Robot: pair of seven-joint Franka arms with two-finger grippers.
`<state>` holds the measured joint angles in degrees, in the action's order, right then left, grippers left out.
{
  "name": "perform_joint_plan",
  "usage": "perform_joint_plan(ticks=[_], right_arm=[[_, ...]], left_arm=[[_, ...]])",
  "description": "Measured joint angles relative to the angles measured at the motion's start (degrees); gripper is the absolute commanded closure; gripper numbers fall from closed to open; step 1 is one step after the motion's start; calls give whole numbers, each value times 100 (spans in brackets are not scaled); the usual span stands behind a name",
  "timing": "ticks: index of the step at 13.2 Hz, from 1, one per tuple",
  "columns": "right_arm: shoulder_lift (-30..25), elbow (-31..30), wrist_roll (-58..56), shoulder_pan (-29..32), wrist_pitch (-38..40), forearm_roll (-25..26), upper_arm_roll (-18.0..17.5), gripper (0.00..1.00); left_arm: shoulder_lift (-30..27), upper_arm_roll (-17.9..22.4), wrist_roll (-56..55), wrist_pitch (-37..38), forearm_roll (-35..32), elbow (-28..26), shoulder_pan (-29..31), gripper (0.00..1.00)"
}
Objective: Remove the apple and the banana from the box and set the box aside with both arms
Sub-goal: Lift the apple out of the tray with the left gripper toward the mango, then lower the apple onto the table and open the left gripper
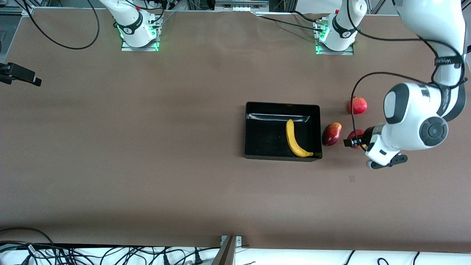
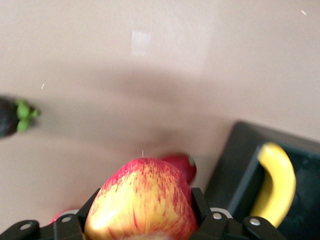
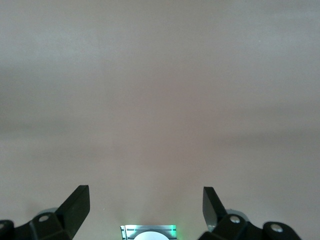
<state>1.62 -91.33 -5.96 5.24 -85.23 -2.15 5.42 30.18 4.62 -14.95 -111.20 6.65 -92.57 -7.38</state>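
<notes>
left gripper point(image 1: 354, 141) is clamped on the apple point(image 1: 356, 138), and in the left wrist view the apple point(image 2: 142, 202) fills the gap between the black fingers point(image 2: 202, 212), red-streaked skin over yellow. it hangs over the table point(image 1: 147, 147) at the left arm's end, just beside the mango point(image 1: 331, 133), which lies on the table touching or nearly touching the box point(image 1: 282, 130) wall. the box sits on the table around mid-length, toward the left arm's end, and the banana point(image 1: 295, 140) lies inside it along the wall closest to the mango, its tip curling toward the corner nearest the front camera. the same banana point(image 2: 275, 184) shows in the left wrist view inside the box point(image 2: 235, 170), with the mango point(image 2: 180, 165) peeking past the apple. pomegranate point(image 1: 357, 105) rests on the table farther from the front camera than the gripper, apart from it. right gripper point(image 3: 145, 205) is spread wide, fingers point(image 3: 77, 205) well apart over bare table near its own base; the right arm waits.
</notes>
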Motion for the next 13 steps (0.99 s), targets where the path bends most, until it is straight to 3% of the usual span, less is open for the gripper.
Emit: perform_joint_plan(ticks=[5, 8, 9, 10, 13], right_arm=[[1, 2, 0, 0, 0, 0, 0, 0], [1, 2, 0, 0, 0, 0, 0, 0], [1, 2, 0, 0, 0, 0, 0, 0], [1, 2, 0, 0, 0, 0, 0, 0], [2, 2, 0, 0, 0, 0, 0, 0]], left_arm=[[1314, -1, -3, -1518, -181, 131, -13, 100], [1444, 1, -9, -1585, -244, 210, 31, 98], [1446, 2, -11, -1596, -256, 213, 35, 28], [1447, 2, -11, -1600, -262, 215, 38, 0], [1465, 17, -36, -1628, -421, 219, 39, 0]])
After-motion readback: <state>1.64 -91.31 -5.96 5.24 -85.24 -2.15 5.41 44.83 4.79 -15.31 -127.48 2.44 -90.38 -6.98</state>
